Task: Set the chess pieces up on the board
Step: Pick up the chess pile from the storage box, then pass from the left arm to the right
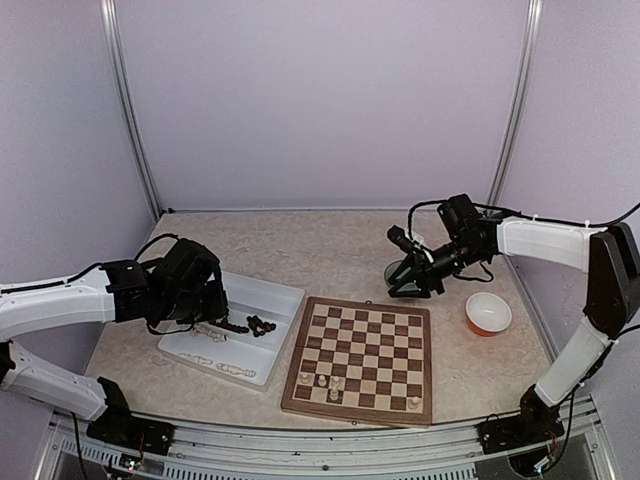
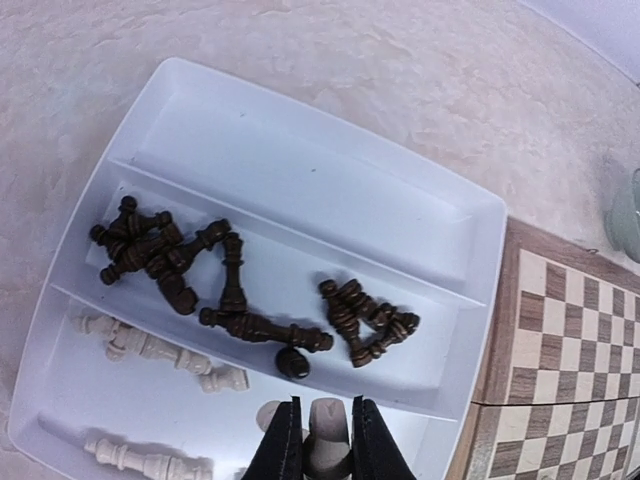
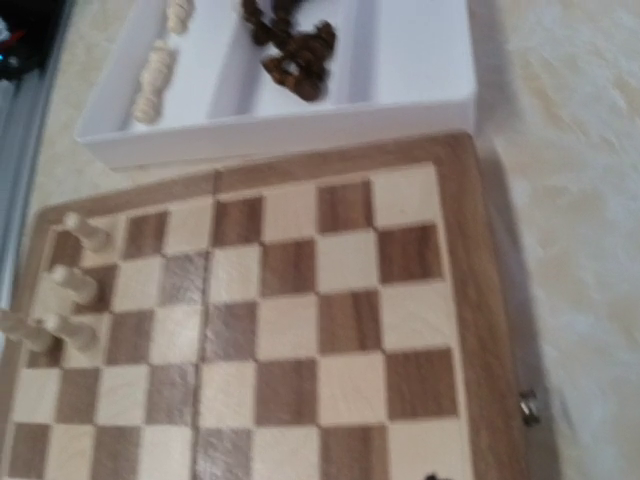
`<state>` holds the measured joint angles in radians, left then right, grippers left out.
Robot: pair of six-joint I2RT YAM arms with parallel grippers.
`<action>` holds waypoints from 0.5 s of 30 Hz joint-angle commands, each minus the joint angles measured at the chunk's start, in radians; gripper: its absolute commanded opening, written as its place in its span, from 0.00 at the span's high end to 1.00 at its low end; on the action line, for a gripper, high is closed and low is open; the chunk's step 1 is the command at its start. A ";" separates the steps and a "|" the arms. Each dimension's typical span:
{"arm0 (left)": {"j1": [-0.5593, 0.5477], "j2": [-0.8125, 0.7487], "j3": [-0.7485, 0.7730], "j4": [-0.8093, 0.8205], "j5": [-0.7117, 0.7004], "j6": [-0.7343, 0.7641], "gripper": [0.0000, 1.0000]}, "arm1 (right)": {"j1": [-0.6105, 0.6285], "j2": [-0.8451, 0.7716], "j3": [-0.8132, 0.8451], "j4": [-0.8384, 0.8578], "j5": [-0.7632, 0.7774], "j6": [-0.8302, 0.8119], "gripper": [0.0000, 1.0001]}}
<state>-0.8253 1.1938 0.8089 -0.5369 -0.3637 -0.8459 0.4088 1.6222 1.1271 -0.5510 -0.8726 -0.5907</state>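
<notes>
Over the white tray (image 2: 300,150), the left gripper (image 2: 318,455) pinches a cream piece (image 2: 326,440) between its fingers — a narrow hold that could slip in transit or topple the standing cream pieces (image 1: 322,381) near-left on the board (image 1: 362,358) — while the right gripper (image 1: 408,283) hovers beyond its far rim, fingers partly open.

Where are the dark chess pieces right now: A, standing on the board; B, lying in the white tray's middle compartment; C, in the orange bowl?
B: the dark pieces lie heaped in the middle compartment of the white tray, while only cream-white pieces stand on the board.
</notes>
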 commanded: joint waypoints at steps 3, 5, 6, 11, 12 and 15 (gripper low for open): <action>-0.055 -0.015 0.005 0.237 0.065 0.081 1.00 | 0.060 0.025 0.097 -0.048 -0.125 0.030 0.55; -0.074 -0.008 0.014 0.303 0.097 0.105 1.00 | 0.081 0.057 0.147 -0.060 -0.170 0.064 0.55; -0.084 -0.001 0.021 0.333 0.112 0.116 1.00 | 0.088 0.077 0.170 -0.066 -0.203 0.086 0.54; -0.136 0.040 0.087 0.424 0.150 0.166 1.00 | 0.145 0.193 0.284 -0.067 -0.344 0.205 0.54; -0.149 0.049 0.105 0.433 0.155 0.176 1.00 | 0.156 0.225 0.305 -0.061 -0.386 0.245 0.54; -0.175 0.078 0.159 0.452 0.161 0.200 1.00 | 0.186 0.300 0.354 -0.011 -0.505 0.376 0.53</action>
<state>-0.9710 1.2457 0.8917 -0.1822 -0.2337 -0.7067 0.5541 1.8519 1.4315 -0.5922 -1.1950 -0.3851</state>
